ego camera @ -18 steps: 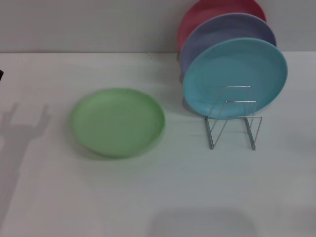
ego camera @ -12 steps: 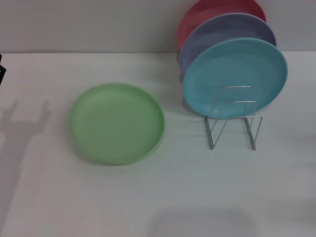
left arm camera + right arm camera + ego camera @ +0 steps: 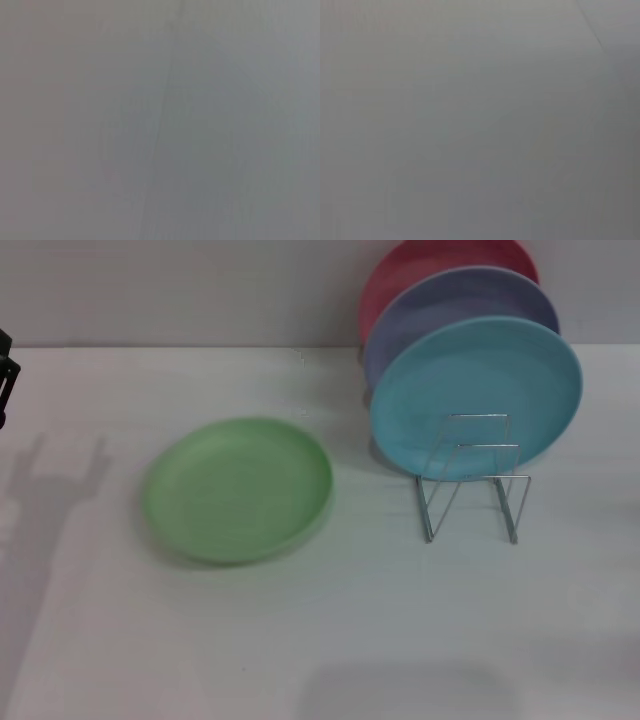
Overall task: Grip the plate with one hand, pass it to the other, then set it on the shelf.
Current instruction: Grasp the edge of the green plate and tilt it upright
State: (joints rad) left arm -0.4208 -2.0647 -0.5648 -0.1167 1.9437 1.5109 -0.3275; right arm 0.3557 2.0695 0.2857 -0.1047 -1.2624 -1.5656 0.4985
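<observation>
The light green plate [image 3: 238,490] lies flat on the white table, left of centre in the head view. The wire shelf [image 3: 472,480] stands to its right, with its front loops free. Only a black sliver of my left gripper [image 3: 5,380] shows at the far left edge, well apart from the plate. Its forked shadow [image 3: 55,480] falls on the table left of the plate. My right gripper is out of view. Both wrist views show only a plain grey surface.
A light blue plate [image 3: 476,395], a lavender plate [image 3: 450,305] and a red plate [image 3: 430,265] stand upright in the shelf's rear slots at the back right. A grey wall runs behind the table.
The left gripper has come a little further into view at the left edge and its shadow has shifted right. The green plate's outline has shifted slightly in place.
</observation>
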